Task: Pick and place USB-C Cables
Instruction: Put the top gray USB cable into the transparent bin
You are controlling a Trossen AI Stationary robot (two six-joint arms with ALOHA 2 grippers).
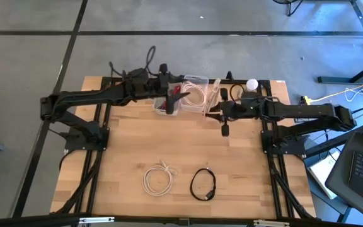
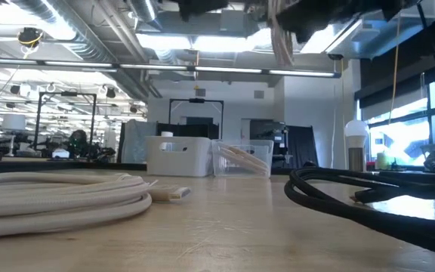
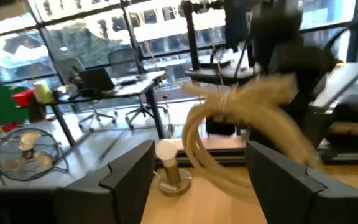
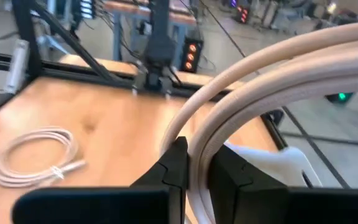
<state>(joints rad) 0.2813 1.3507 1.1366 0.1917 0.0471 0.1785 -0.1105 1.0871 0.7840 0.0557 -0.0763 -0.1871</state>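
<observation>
My right gripper (image 4: 196,168) is shut on a cream-white coiled USB-C cable (image 1: 197,94) and holds it in the air just right of the clear bin (image 1: 197,81) at the table's far edge. My left gripper (image 3: 197,186) is open and holds nothing. It hovers at the white bin (image 1: 164,107), where something red (image 1: 180,92) shows. In the left wrist view the held cream coil (image 3: 247,118) hangs ahead of my fingers. A second cream coil (image 1: 158,178) and a black coil (image 1: 203,184) lie flat on the table near its front edge. My right gripper pinches several strands of the cream coil's loop (image 4: 199,140) between its two fingers (image 4: 176,165), which lie across the strands. The coil is lifted clear of the table, and its strands (image 2: 282,38) hang down at the top of the low view.
A white ball-topped round object (image 1: 252,84) stands at the far edge, right of the bins. The white bin (image 2: 176,155) and clear bin (image 2: 242,157) sit side by side. The black frame rails (image 1: 99,157) run along both sides of the wooden table.
</observation>
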